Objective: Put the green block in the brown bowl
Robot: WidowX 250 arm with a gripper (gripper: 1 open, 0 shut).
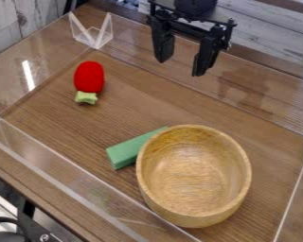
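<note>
The green block [133,148] lies flat on the wooden table, its right end touching or tucked against the left rim of the brown bowl [193,175]. The bowl stands at the front right and holds nothing. My gripper [181,56] hangs high at the back, well above and behind both, its two dark fingers [204,55] pointing down and spread apart with nothing between them.
A red rounded object with a small green base [88,79] lies at the left middle. Clear plastic walls [65,180] fence the table on all sides, with a clear folded piece [91,31] at the back left.
</note>
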